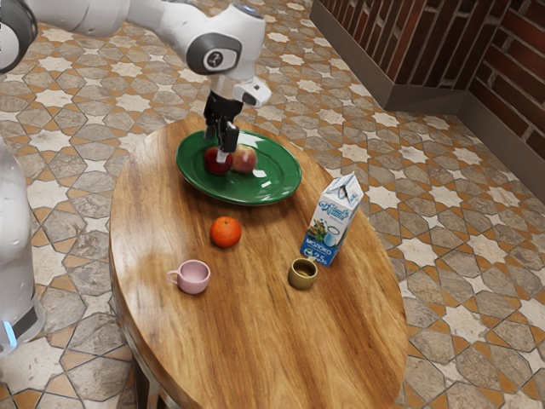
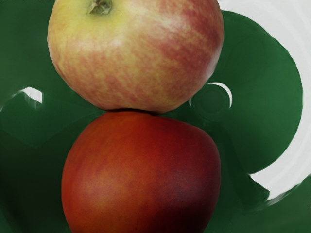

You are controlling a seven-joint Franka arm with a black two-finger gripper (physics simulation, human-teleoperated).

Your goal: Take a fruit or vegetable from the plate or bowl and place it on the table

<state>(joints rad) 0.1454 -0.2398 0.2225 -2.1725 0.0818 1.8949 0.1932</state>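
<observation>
The black two-finger pincer [image 1: 218, 146] stands wide at the smooth dark-red fruit [image 1: 216, 162] on the glossy green plate [image 1: 260, 192], and closing might jostle the touching yellow-red apple [image 2: 136, 53], spoiling the grip.

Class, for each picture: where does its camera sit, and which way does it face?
Exterior view: at the arm's side, above the table, looking down across it; the arm and its pincer show.
Wrist view: mounted at the arm's end, facing down at the green plate.
Shared: that plate, the dark red fruit and the yellow-red apple.
</observation>
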